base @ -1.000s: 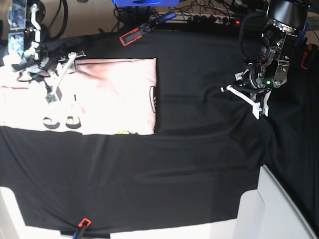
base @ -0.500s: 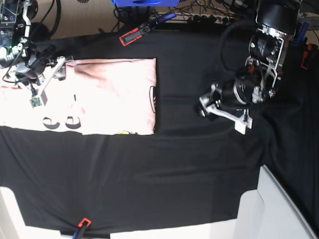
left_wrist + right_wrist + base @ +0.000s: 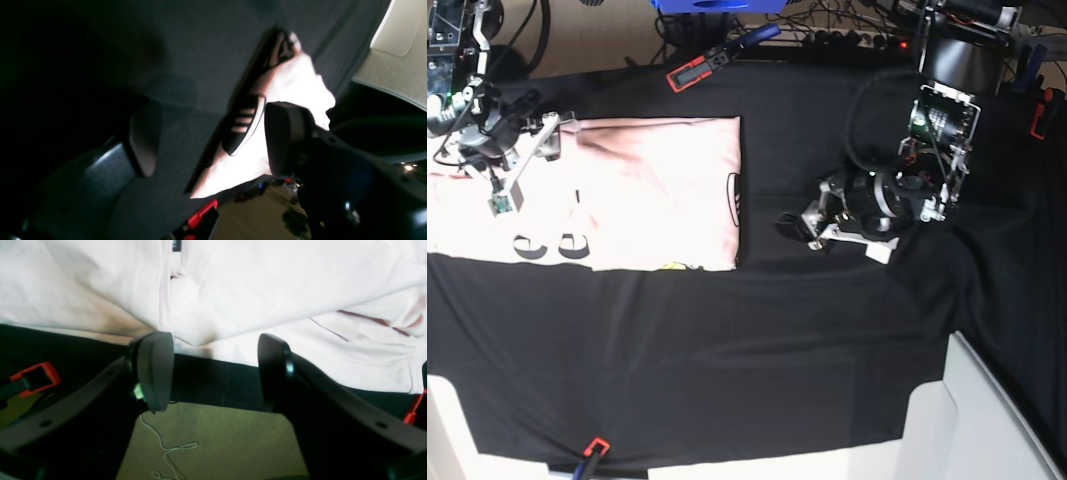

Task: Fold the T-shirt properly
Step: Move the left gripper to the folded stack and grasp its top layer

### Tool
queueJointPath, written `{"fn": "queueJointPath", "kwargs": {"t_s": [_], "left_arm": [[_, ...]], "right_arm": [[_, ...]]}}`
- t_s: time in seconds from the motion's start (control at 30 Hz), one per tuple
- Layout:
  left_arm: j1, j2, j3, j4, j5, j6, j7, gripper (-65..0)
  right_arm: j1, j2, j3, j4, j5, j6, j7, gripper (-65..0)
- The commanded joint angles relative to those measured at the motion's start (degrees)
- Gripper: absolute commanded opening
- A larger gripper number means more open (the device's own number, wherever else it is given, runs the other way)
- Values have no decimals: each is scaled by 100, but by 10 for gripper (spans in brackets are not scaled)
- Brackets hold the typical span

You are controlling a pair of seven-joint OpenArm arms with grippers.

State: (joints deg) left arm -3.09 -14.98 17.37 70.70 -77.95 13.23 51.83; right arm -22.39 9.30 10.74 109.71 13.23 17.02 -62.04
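Left claw (image 3: pixel 827 228): jaws stand apart with black cloth and part of the T-shirt showing between them in the left wrist view; nothing is gripped. In the base view it hangs over the bare black cloth (image 3: pixel 727 340) at about 3 o'clock of the desk centre, its tips pointing toward 9 o'clock, well apart from the garment.

Right claw (image 3: pixel 215 368): jaws stand wide apart and hold nothing. In the right wrist view the gap between the 2 pads (image 3: pixel 153 370) frames the cloth-covered desk edge and the greenish floor (image 3: pixel 213 440) beyond it, where a thin pale cord (image 3: pixel 166 448) lies. The pad tips do not touch the fabric. In the base view this claw (image 3: pixel 512 160) sits at the 10 o'clock corner of the desk, over the garment's far edge.

T-shirt (image 3: pixel 627 195): pale pink, folded flat on the cloth in the 9 to 10 o'clock sector. Its right-hand fold edge runs straight; black lettering shows along the 6 o'clock edge and at the fold edge.

Red clamps: 1 (image 3: pixel 689 72) at the 12 o'clock edge of the desk, 1 (image 3: pixel 594 447) at the 7 o'clock edge, 1 at the 2 o'clock edge.
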Motion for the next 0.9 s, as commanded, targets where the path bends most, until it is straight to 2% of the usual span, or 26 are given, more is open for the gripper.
{"fn": "queueJointPath", "kwargs": {"t_s": [0.0,0.27,0.53,0.77,0.87], "left_arm": [[-100,70,-9,100,-33,-79,43,-178],[-196,835,-9,3,1461,-79,43,-178],[-372,1221,0,-560,1532,-79,43,-178],[-161,1151,-53,346,1523,-44,52,-180],[-196,1090,0,407,1523,-44,52,-180]], "right_arm": [[19,50,11,84,17,8,63,-273],[-7,50,11,84,17,8,63,-273],[-16,50,11,84,17,8,63,-273],[-16,50,11,84,17,8,63,-273],[-16,50,11,84,17,8,63,-273]]}}
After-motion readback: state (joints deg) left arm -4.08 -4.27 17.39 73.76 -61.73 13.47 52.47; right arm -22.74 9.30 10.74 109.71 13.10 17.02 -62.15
